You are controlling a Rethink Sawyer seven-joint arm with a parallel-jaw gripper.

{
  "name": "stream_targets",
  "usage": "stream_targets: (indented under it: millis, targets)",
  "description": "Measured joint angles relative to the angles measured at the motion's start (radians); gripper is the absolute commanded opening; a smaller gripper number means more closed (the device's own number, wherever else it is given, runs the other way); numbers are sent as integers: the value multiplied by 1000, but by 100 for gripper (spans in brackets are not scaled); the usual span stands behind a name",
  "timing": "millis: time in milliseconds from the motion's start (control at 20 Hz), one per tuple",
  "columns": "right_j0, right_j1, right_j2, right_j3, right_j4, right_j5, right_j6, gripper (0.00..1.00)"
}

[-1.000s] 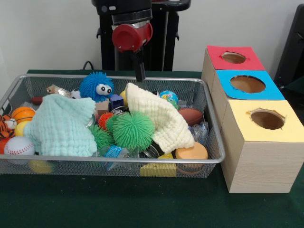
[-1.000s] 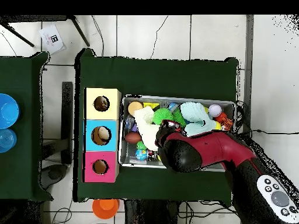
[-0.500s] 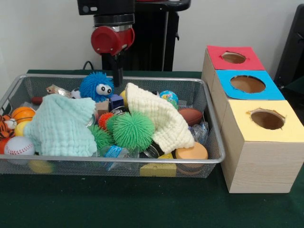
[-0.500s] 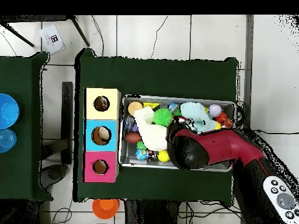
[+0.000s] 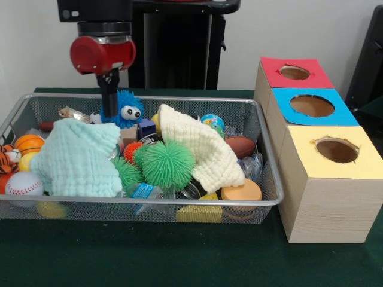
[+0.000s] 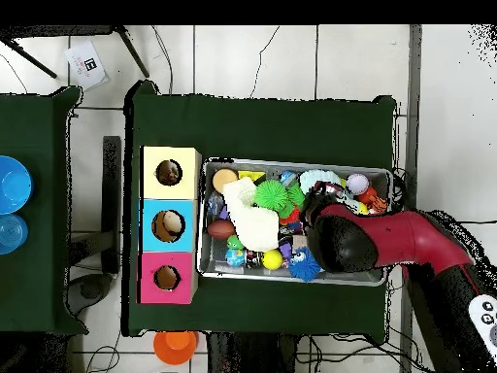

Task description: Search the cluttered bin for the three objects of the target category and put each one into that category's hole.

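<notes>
The wire-mesh bin [image 5: 149,203] is full of toys and cloths. My gripper [image 5: 109,111] hangs over the right edge of a mint cloth, nearer the front than a blue fuzzy ball with eyes [image 5: 127,107]. It looks shut and holds nothing. The blue-topped hole [image 5: 312,106] is in the middle box of three, to the right of the bin. In the overhead view my arm [image 6: 388,243] covers the right part of the bin [image 6: 291,163] and hides the gripper. The blue hole [image 6: 168,225] and the blue fuzzy ball [image 6: 304,264] show there too.
In the bin lie a mint cloth [image 5: 78,158], a cream cloth [image 5: 200,143], a green spiky ball [image 5: 167,164], a baseball [image 5: 24,183], a basketball [image 5: 29,142] and a brown football [image 5: 241,145]. The red-topped hole [image 5: 294,73] and the yellow-topped hole [image 5: 337,149] flank the blue one.
My arm has moved over the bin's middle, from beside the cream cloth to the mint cloth, away from the boxes. Nothing in the bin has moved.
</notes>
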Motion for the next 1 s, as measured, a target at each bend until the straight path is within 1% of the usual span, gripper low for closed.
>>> stream_targets:
  millis: [250,350,550,700,1000]
  targets:
    - [-22,59,0,-42,0,8,0,0]
    - [-24,107,-2,-65,0,16,0,0]
    - [-14,172,-9,-99,-9,18,0,0]
    - [0,209,-19,-123,-31,20,0,0]
    - [23,257,-41,-169,-84,34,0,0]
